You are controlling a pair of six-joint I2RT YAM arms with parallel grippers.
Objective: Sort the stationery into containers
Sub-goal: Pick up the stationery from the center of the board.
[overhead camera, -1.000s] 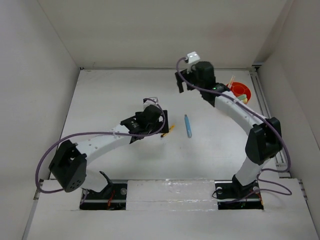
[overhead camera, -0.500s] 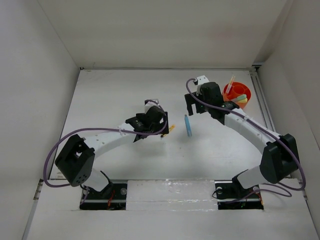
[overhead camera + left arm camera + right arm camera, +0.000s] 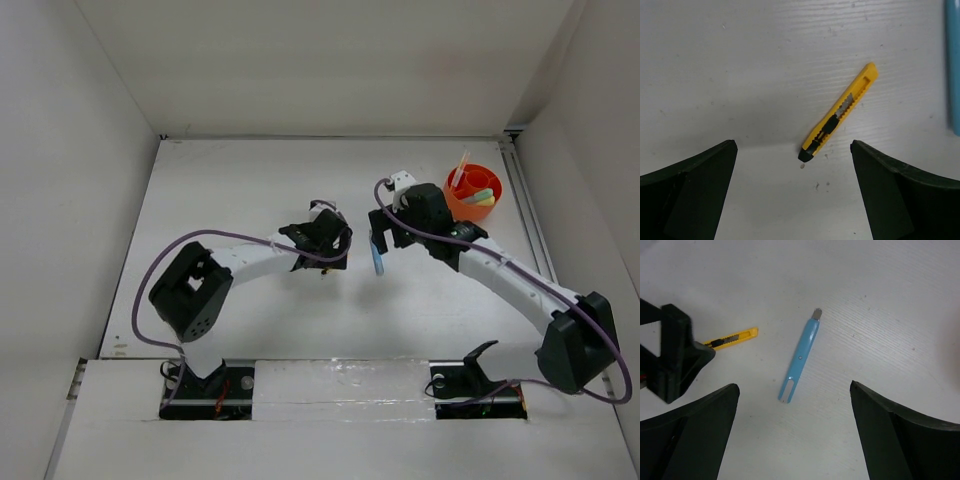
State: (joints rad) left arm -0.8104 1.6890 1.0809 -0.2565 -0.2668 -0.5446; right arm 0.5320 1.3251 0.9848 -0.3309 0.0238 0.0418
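Note:
A yellow-black cutter [image 3: 837, 117] lies on the white table, just ahead of and between the fingers of my open, empty left gripper [image 3: 792, 200]. It also shows in the right wrist view [image 3: 732, 339]. A blue stick [image 3: 801, 356] lies on the table ahead of my open, empty right gripper [image 3: 792, 440]. In the top view the left gripper [image 3: 330, 260] and right gripper [image 3: 381, 240] hover close together at mid-table, with the blue stick [image 3: 378, 262] under the right one. The orange-red cup [image 3: 460, 208] at back right holds pale green, yellow and thin red sticks.
White walls enclose the table on three sides. The left gripper's black body [image 3: 670, 360] shows at the left of the right wrist view, close to the cutter. The blue stick's end [image 3: 954, 65] shows at the right edge of the left wrist view.
My right arm swung from beside the cup down and toward the front to over the blue stick. My left gripper moved down, over the yellow-black cutter.

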